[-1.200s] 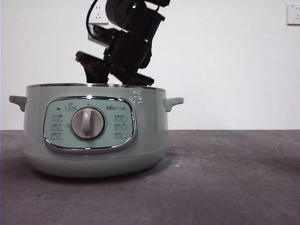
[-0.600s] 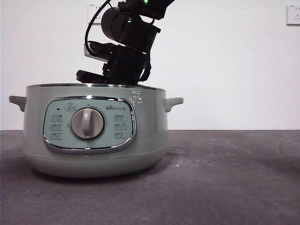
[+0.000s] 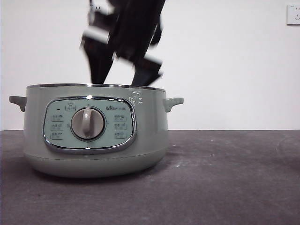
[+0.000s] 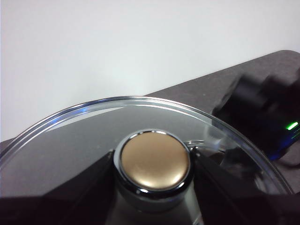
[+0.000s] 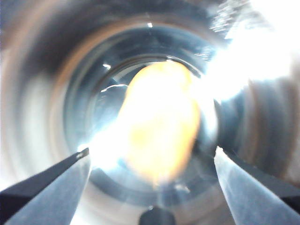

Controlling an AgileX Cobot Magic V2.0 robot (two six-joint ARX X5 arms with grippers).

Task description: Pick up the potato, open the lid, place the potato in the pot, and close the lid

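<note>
The pale green pot (image 3: pixel 93 131) stands on the left of the dark table with no lid on it. In the right wrist view the orange-brown potato (image 5: pixel 159 122) lies on the pot's floor, blurred. My right gripper (image 5: pixel 152 151) hangs open above it, holding nothing. In the front view that right gripper (image 3: pixel 123 77) is a motion-blurred dark shape just above the pot's rim. My left gripper (image 4: pixel 154 161) is shut on the round knob (image 4: pixel 154 159) of the clear glass lid (image 4: pixel 93 126), held off the pot and outside the front view.
The dark table (image 3: pixel 225 178) stretches to the right of the pot. A white wall with sockets (image 3: pixel 293 14) stands behind. The right arm's dark body (image 4: pixel 262 112), with a green light, shows past the lid's edge in the left wrist view.
The right arm is still low over the pot's mouth. Its fingers now show spread above the rim, blurred by motion. The pot has not moved.
</note>
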